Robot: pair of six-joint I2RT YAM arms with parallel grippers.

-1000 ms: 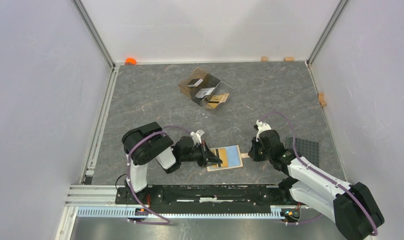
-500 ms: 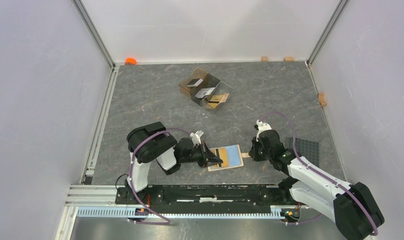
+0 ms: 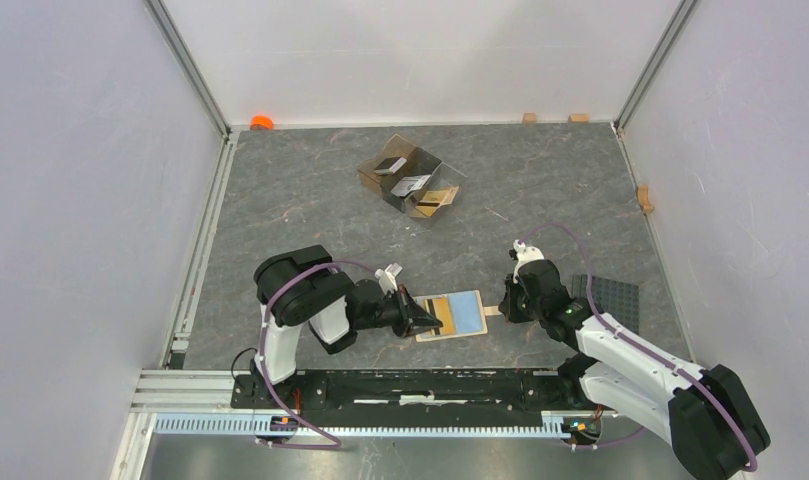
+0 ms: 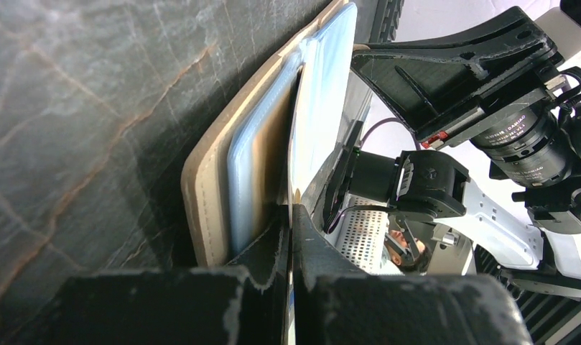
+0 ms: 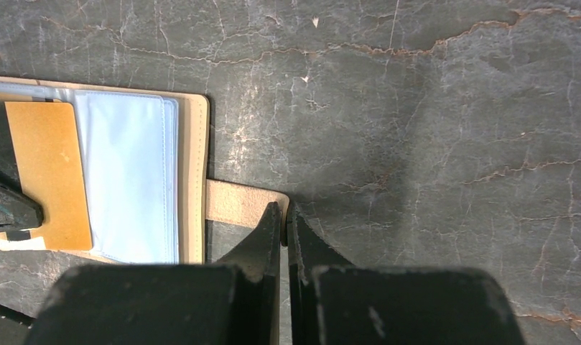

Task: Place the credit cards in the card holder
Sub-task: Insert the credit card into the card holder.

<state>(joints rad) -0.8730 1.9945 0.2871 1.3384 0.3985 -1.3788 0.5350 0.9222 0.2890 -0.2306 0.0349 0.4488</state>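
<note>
The tan card holder (image 3: 466,310) lies open near the table's front, its light blue pockets (image 5: 133,180) facing up. My left gripper (image 3: 421,322) is shut on an orange-gold credit card (image 5: 49,172) with a black stripe, held over the holder's left half. In the left wrist view my left gripper (image 4: 290,215) pinches that card edge-on against the holder (image 4: 208,187). Whether the card's far end sits inside a pocket, I cannot tell. My right gripper (image 5: 284,213) is shut on the holder's snap tab (image 5: 233,203) at its right side. More credit cards (image 3: 412,185) lie further back in a box.
The clear brown-tinted divided box (image 3: 413,180) stands at the back centre. A black studded plate (image 3: 608,298) lies right of my right arm. An orange object (image 3: 261,122) and small wooden blocks (image 3: 578,117) sit along the walls.
My left gripper has barely moved, and the card is still over the holder. The right gripper has stayed on the tab.
</note>
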